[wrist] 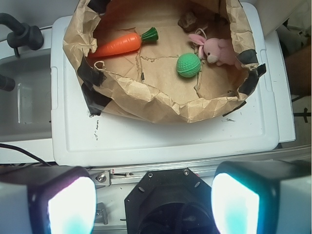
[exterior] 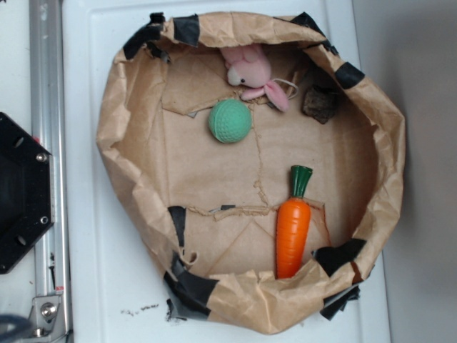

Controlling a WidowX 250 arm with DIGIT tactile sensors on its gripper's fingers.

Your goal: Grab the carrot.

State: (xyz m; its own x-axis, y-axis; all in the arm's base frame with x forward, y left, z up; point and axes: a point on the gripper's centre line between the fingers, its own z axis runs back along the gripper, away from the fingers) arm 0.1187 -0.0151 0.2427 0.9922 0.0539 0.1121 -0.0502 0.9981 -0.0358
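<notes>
A crumpled brown paper bag point(exterior: 114, 136), rolled down into a shallow nest and patched with black tape, sits on a white lid point(exterior: 93, 286) and holds everything. At the far side of it in the exterior view lies a pink stuffed bunny point(exterior: 251, 71), with a green ball point(exterior: 230, 121) just beside it and a dark lumpy stone point(exterior: 320, 103) near the bag's wall. The carrot point(exterior: 292, 227) lies flat on the paper floor well apart from those three, its orange tip tucked close against the folded rim and a strip of tape, its green top point(exterior: 300, 179) pointing toward the middle of the bag. Nothing lies on it, though the raised paper wall stands right beside its narrow end. In the wrist view the carrot point(wrist: 119, 44) shows at the upper left of the bag, the ball point(wrist: 188, 65) and bunny point(wrist: 218, 50) to its right. The gripper point(wrist: 153, 202) hangs back over the black base point(wrist: 165, 204), outside the bag (only its two glowing fingers point(wrist: 70, 207) show at the bottom corners), spread wide, holding and touching nothing.
</notes>
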